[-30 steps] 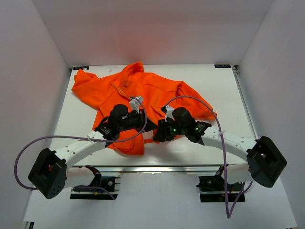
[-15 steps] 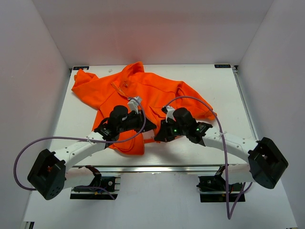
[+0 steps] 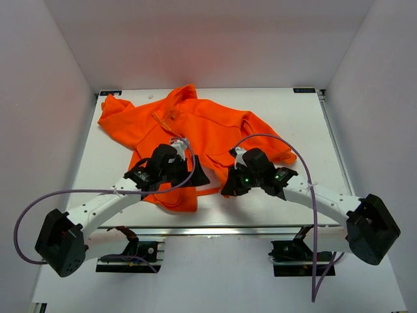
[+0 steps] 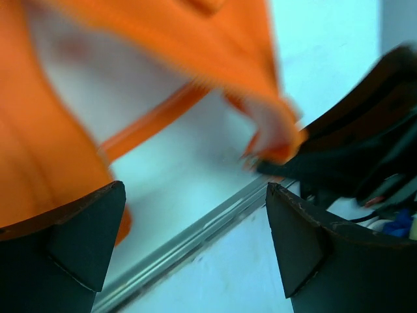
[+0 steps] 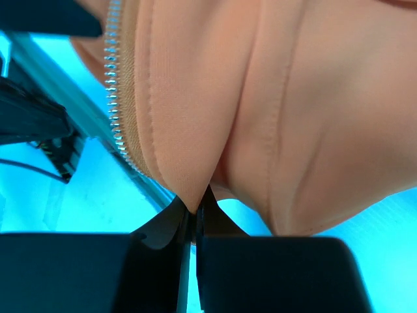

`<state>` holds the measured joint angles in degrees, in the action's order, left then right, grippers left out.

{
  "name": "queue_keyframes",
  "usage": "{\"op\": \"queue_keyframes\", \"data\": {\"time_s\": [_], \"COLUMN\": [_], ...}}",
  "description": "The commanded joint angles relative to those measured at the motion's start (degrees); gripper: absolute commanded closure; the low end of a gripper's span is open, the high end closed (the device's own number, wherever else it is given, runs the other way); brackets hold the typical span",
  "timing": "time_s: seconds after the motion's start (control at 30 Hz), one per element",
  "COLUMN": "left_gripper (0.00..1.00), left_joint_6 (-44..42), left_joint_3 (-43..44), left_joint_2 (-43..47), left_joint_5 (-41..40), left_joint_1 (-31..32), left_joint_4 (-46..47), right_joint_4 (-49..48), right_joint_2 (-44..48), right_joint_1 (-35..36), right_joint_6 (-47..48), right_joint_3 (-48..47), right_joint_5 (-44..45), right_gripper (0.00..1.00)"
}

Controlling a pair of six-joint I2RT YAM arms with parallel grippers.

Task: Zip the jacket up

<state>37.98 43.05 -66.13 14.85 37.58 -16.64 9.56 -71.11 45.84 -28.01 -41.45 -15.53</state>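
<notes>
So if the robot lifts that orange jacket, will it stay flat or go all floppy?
Probably floppy: the jacket lies crumpled in soft folds, and it bunches up where the right hand pinches it. It looks thin, so it is likely light, and a push would probably wrinkle it rather than slide it whole.

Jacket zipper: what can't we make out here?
- Slider: seen in no view. In the top view the arms cover the lower front of the jacket.
- Left wrist view: fabric beyond the open left tool is blurred; no teeth readable.
- Right wrist view: zipper teeth run off the top edge. The right tool, shut on fabric, hides the fold's tip.
</notes>
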Motion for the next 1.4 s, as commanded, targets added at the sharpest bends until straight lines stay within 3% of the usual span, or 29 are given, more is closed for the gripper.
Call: {"op": "queue_keyframes", "data": {"time_s": [0.0, 0.13, 0.43, 0.8, 1.0, 1.23, 1.33, 1.37], "left_gripper": [0.02, 0.06, 0.18, 0.34, 0.38, 0.56, 0.67, 0.76], "left_joint_6": [0.2, 1.0, -0.1, 8.6, 10.0, 11.3, 10.9, 10.6], "left_joint_3": [-4.0, -5.1, 1.2, 5.3, 6.0, 6.3, 6.4, 6.3], "left_joint_2": [2.1, -2.8, -14.1, -20.5, -26.0, -30.6, -30.4, -30.1], "left_joint_5": [-1.1, 0.5, -9.5, -24.3, -25.1, -25.8, -24.9, -24.7], "left_joint_1": [0.0, 0.9, 4.5, 11.9, 14.4, 15.3, 15.3, 15.3], "left_joint_4": [-8.9, -8.7, -17.2, -24.8, -23.9, -24.0, -22.8, -22.6], "right_joint_4": [1.9, 1.7, 1.3, 0.5, 1.2, 1.9, 2.0, 1.9], "right_joint_2": [-0.3, -1.1, 0.6, 2.6, 3.8, 5.5, 5.2, 5.1], "right_joint_1": [-1.9, -2.3, -2.4, -2.5, -2.4, -2.4, -2.4, -2.4], "right_joint_6": [1.0, 1.3, 1.4, 1.3, 1.5, 1.6, 1.6, 1.6], "right_joint_3": [1.0, 1.7, 3.1, 4.7, 4.8, 5.2, 5.2, 5.2], "right_joint_5": [-0.9, -1.4, 0.2, 1.6, 3.1, 4.4, 4.4, 4.2], "right_gripper": [1.00, 1.00, 1.00, 1.00, 1.00, 1.00, 1.00, 1.00]}}
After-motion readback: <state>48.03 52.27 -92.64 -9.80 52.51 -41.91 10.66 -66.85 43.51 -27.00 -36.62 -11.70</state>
